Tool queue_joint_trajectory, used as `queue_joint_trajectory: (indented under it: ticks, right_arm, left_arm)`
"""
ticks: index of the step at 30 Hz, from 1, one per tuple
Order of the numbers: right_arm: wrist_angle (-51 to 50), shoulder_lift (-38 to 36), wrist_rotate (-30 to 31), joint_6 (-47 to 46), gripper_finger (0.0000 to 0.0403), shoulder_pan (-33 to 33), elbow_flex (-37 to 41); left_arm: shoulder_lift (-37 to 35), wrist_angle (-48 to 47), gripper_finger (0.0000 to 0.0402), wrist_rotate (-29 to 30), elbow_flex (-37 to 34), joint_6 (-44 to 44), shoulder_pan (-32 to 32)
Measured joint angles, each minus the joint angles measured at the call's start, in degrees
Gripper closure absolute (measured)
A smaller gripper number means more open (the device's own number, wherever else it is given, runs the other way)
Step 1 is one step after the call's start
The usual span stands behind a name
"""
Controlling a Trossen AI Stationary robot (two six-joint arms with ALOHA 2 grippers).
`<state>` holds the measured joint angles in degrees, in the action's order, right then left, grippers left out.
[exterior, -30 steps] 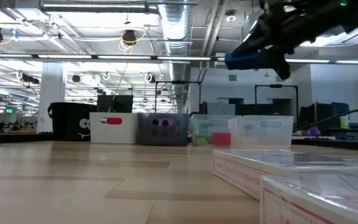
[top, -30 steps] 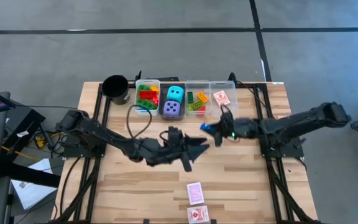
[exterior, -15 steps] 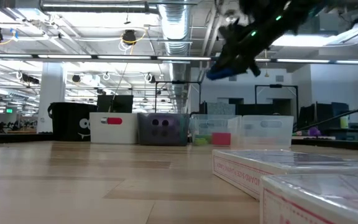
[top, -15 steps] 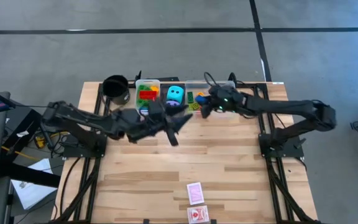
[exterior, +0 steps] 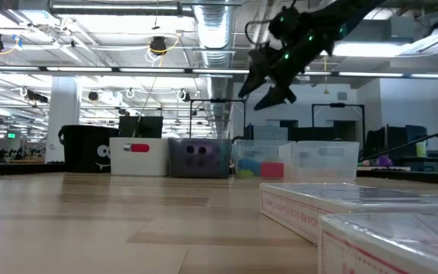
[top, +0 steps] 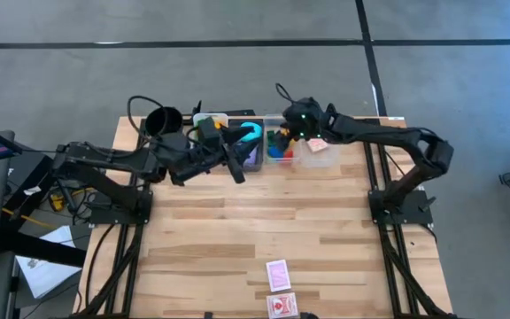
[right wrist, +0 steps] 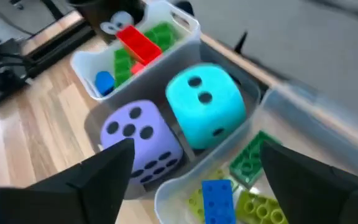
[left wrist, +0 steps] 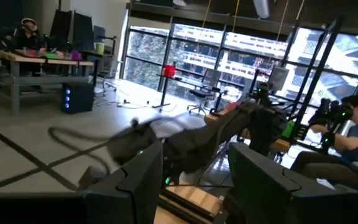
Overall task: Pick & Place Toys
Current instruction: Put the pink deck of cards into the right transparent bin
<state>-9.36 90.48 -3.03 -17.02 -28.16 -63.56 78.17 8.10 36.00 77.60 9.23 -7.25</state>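
My right gripper (right wrist: 194, 152) hangs open over the row of bins at the table's far edge, with nothing between its fingers; the low view shows it (exterior: 265, 91) high above them. Under it a blue brick (right wrist: 216, 196) lies among green bricks in a clear bin (top: 280, 146). Beside that bin, a cyan die (right wrist: 207, 106) and a purple die (right wrist: 138, 140) sit together in one bin. Red, green and blue bricks (right wrist: 135, 46) fill the bin after it. My left gripper (top: 235, 159) is above the dice bin, pointing about level. Its fingers (left wrist: 142, 180) stand apart and hold nothing.
A black round cup (top: 164, 122) stands left of the bins. A red-white card (top: 315, 142) lies in the rightmost bin. Two more cards (top: 278, 275) lie near the table's front edge and fill the low view's foreground (exterior: 341, 202). People sit in the room beyond.
My right gripper carried the blue brick toward the table's far edge and left until it was over the bins, then opened. The brick now lies in the clear bin. My left gripper rose and moved toward the far edge and left to the dice bin, rolling as it went.
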Motion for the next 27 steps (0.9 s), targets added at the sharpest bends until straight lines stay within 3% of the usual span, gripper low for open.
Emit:
queue_joint_trajectory:
  ticks: [6,12,21,27]
  right_arm:
    - [-1.8,-8.0,1.0,3.9,0.0066,4.9,-0.6]
    - [-2.6,-14.8,15.6,-3.1,0.0085,15.1,-0.5]
    - [-2.7,-17.2,43.7,-20.8,0.0095,34.6,-0.5]
    - [-3.8,-15.2,51.2,-35.7,0.0095,45.1,-0.5]
  left_arm:
    - [0.0,-1.3,0.0225,0.0,0.0,0.0,0.7]
    - [0.0,-3.7,0.0225,-2.1,0.0,0.0,0.5]
    - [0.1,-9.0,0.0225,-26.1,0.0,4.5,-2.9]
    - [0.1,-18.1,0.0225,-37.3,0.0,2.1,-6.5]
